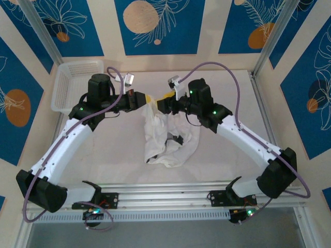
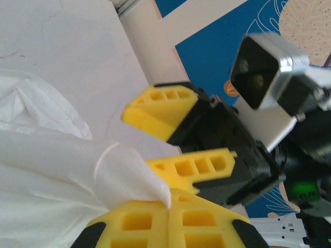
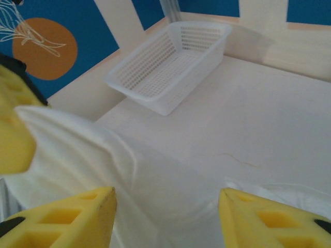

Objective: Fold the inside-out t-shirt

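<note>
Between my two claws the inside-out t-shirt [image 1: 164, 135] hangs in a loose bunch. Its top edge is lifted off the table [image 1: 114, 155] and the rest is slumped on the surface below them. My left claw [image 2: 168, 206] is clenched, its pads pressed together on a small peak of the cloth's edge. My right claw [image 3: 166, 199] is released, its jaws standing apart with cloth lying beneath and between them but nothing pinched. The white mesh basket [image 3: 170, 62] sits well beyond the left claw, apart from the shirt.

I judge the cloth to be thin, light and limp. It will sag and bunch rather than keep a shape, and a single-layer pinch could slip out. I would take a seam or folded edge just beside the left claw's hold, so the two grips can spread it flat.

A small dark patch [image 1: 174, 139] shows in the folds under the claws, perhaps a tag. Nothing on it can be read from here, and I see no other writing.
</note>
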Available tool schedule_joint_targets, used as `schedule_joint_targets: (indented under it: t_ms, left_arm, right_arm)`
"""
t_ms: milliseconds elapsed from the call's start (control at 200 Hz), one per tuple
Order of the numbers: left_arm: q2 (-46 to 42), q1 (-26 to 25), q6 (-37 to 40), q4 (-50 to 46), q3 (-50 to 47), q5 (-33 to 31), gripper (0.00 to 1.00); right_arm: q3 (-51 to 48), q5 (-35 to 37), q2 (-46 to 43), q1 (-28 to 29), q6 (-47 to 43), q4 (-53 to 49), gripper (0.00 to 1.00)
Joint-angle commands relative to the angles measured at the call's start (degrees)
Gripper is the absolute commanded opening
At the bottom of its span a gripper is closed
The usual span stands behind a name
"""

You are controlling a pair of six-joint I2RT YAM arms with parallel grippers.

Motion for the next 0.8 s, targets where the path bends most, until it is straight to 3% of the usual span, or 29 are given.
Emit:
schedule_joint_targets:
  t_ms: [0, 220, 360, 555, 710, 795]
  left_arm:
    - [-1.22, 0.56, 1.7, -0.5, 0.2, 0.87, 0.0]
    - [-0.37, 0.52, 1.79, -0.85, 0.43, 0.69, 0.0]
    - [-0.35, 0.59, 1.47, -0.56, 0.35, 0.77, 0.0]
    - [-0.72, 0.52, 0.78, 0.13, 0.08, 1.56, 0.0]
    - [-0.63, 0.58, 0.69, 0.43, -0.09, 1.89, 0.0]
    - [-0.68, 0.52, -0.1, 1.76, -0.63, 2.84, 0.0]
  right_arm:
    - [1.43, -10.25, 1.07, -1.33, -0.27, -1.27, 0.56]
    - [-3.81, -18.49, -1.86, -1.36, 0.64, 3.0, 0.65]
    - [-10.67, -14.02, -4.87, -1.27, 2.54, 10.1, 0.57]
    - [-10.24, -3.7, -2.19, -0.66, 0.11, 10.38, 0.45]
    - [-6.69, -3.42, 0.86, -0.68, 1.21, 8.76, 0.29]
    - [-5.52, -6.15, 0.99, -0.61, 2.19, 7.9, 0.27]
